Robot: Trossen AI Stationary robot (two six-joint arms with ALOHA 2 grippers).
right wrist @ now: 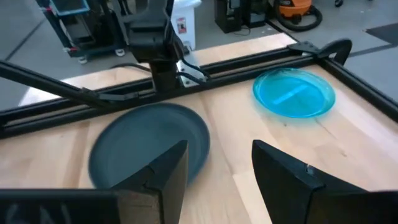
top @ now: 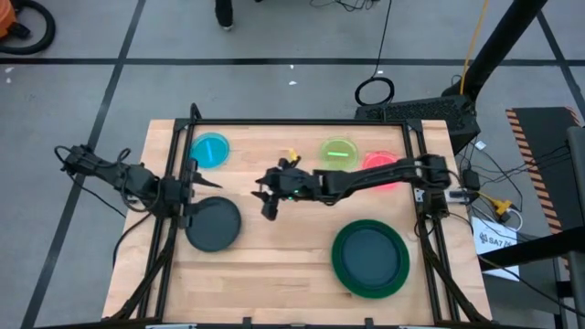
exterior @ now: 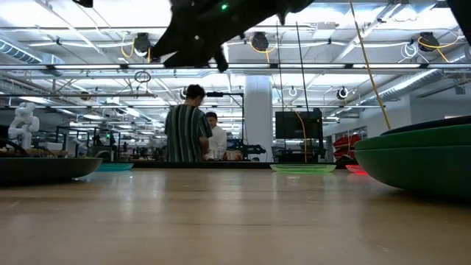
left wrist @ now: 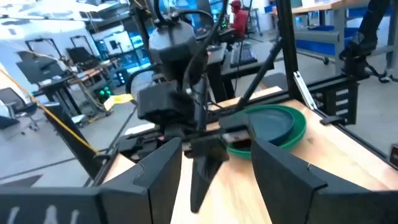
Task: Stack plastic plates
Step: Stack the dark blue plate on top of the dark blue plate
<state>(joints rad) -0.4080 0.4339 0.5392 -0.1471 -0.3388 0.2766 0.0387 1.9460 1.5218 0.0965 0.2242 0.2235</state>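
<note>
Right gripper (top: 266, 203), jaws released and empty, hangs mid-frame facing the dark plate (top: 212, 224) at lower left; the next move calls for descending onto its rim. Left gripper (top: 187, 183) waits left, its jaws also released.

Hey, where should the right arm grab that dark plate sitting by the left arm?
Grip the dark plate by its thin raised rim on the side facing the table's middle. It lies flat, so only the rim gives purchase, and the open right end effector already hangs over that side, clear of the left end effector.

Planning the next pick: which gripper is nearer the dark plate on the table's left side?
Left. The left gripper sits at the dark plate's edge; the right gripper hovers mid-table, farther off.
</note>
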